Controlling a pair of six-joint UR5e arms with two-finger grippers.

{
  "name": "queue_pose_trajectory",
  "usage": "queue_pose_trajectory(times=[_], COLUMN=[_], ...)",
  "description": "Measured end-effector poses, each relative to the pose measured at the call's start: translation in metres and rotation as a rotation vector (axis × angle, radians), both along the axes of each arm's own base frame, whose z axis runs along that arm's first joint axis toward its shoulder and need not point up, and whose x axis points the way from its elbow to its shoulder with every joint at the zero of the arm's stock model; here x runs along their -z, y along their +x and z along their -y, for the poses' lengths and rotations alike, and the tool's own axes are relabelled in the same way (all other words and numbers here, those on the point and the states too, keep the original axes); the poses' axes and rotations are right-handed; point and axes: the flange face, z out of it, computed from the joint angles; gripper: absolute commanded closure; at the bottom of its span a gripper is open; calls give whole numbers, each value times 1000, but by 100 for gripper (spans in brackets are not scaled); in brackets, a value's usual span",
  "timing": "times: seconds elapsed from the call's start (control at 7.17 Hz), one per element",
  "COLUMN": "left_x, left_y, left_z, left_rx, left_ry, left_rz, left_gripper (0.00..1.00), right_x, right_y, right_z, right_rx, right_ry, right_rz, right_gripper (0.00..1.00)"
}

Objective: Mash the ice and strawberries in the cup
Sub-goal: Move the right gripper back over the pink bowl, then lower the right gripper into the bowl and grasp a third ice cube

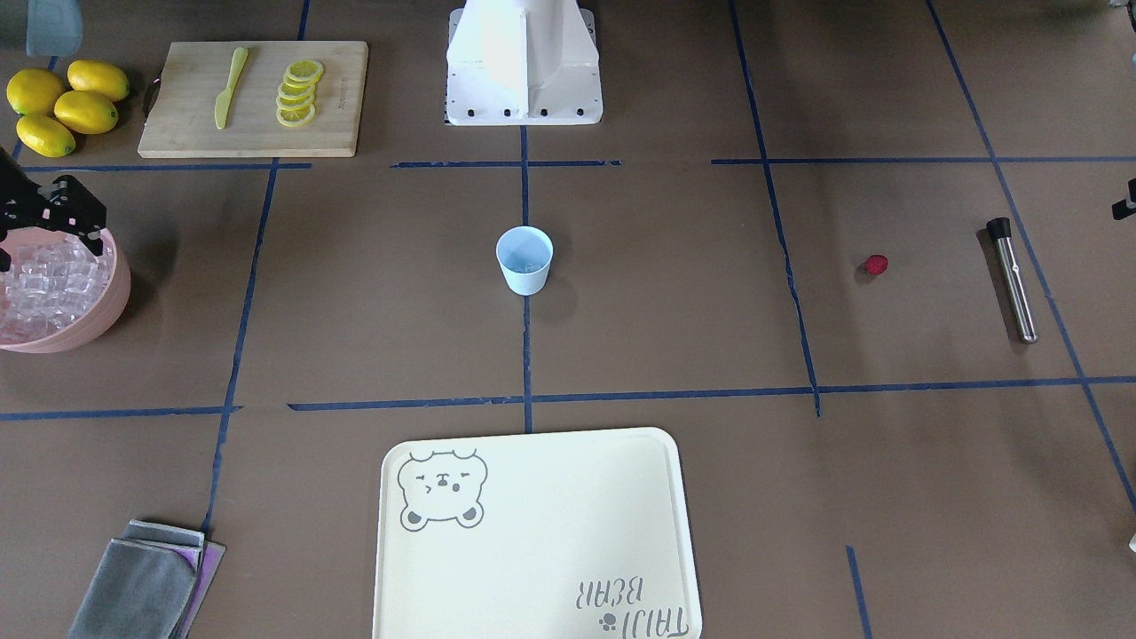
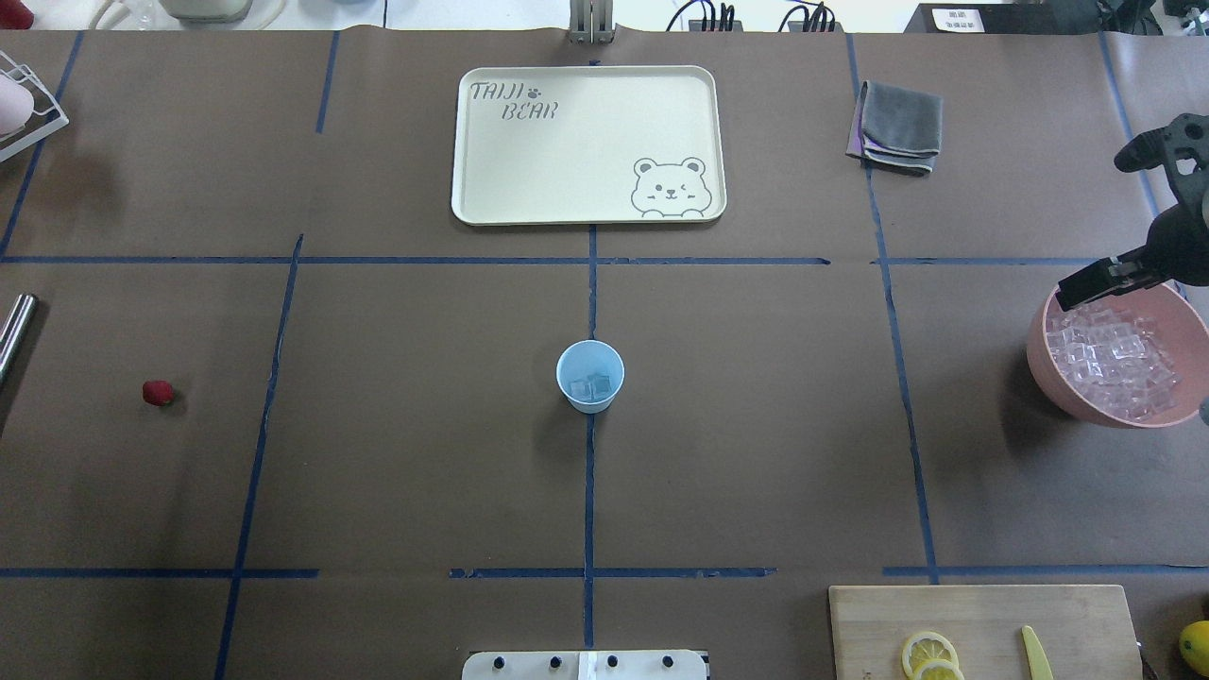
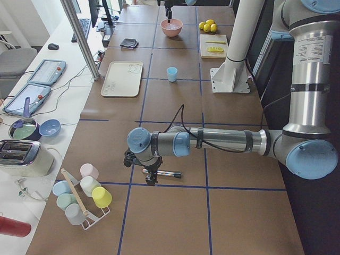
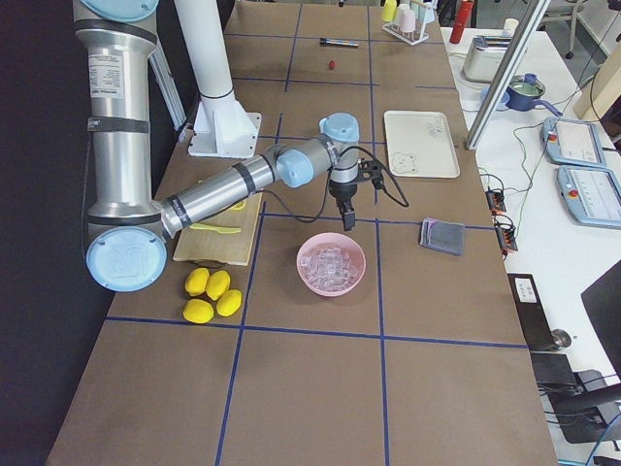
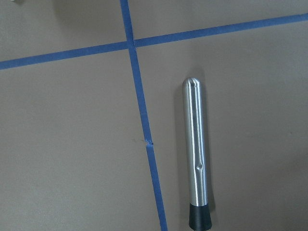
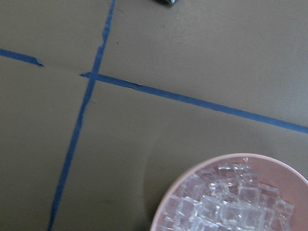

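hovering at the rim of the pink bowl (image 2: 1039,364), right tool (image 2: 1072,291): open and empty. left tool (image 3: 150,178) above muddler (image 5: 196,159): likewise. cup (image 2: 564,378) holds ice (image 2: 593,386).

This is a robotics lab. Blue tape (image 2: 590,472) grids a paper-covered desk (image 2: 378,472), worked by two industrial robot arms (image 3: 223,141). Teach pendants (image 3: 47,71) lie alongside.
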Motion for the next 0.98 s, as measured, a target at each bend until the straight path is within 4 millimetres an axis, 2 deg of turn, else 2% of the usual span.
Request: queue_pose_trajectory(times=[0.14,0.28,0.42,0.7,0.98], left_x=[0,0,0,0,-1], left_y=[0,0,0,0,0], left_z=[-1,-1,-2,-2,-3], left_rx=[0,-1,-1,0,0], left_ry=[0,1,0,-1,-2], left_rz=[0,0,0,0,0], left_gripper=[0,0,0,0,0], right_x=[-35,-61,-79,-99,-105], right_y=[3,3,3,3,4], right_z=[-1,0,1,1,-2], right_rx=[4,6,8,9,11], right_ry=[0,-7,-20,-43,-52], right_rz=[-1,-6,-14,-28,-32], right_gripper=[2,4,4,6,9])
